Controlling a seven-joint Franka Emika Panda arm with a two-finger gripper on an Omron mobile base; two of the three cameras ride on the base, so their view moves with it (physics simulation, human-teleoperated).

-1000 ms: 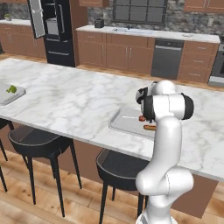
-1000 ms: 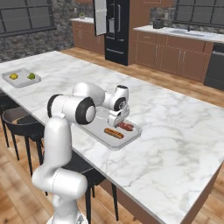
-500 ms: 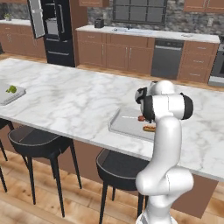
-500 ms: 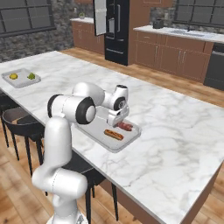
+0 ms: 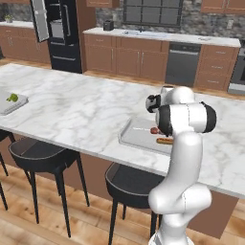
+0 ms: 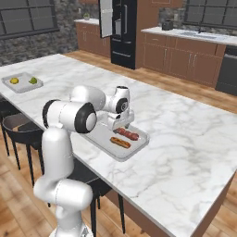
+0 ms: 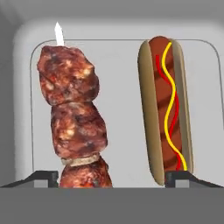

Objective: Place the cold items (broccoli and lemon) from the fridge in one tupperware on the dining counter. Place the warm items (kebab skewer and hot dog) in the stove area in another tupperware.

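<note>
Kebab skewer (image 7: 76, 122) and hot dog (image 7: 166, 109) lie side by side, apart from each other, on the floor of a grey tupperware (image 6: 99, 139) that rests on the white marble dining counter (image 6: 185, 129), near the counter's front edge.

The counter is a long island in a kitchen with brown wood cabinets along the back wall, a dark stone wall above them, and a wood plank floor. A black fridge (image 5: 60, 33) stands at the far left of the left base view with 1 door swung open. A dark dishwasher (image 5: 181, 64) sits among the base cabinets. At least 3 black stools (image 5: 45, 158) stand under the counter's overhang in front of the robot, tucked close to its edge.

At the counter's far left end, well apart from the first container, a second tupperware (image 6: 22, 82) holds the lemon (image 6: 15, 80) and the broccoli (image 6: 33, 80), the 2 lying near each other.

The gripper (image 6: 121, 126) hangs directly over the first tupperware with its jaws spread wide and holding nothing; in the hand view its 2 fingertips (image 7: 43, 177) stand outside the skewer on one side and at the hot dog's near end on the other. The skewer's white tip points toward the tupperware's far wall.
</note>
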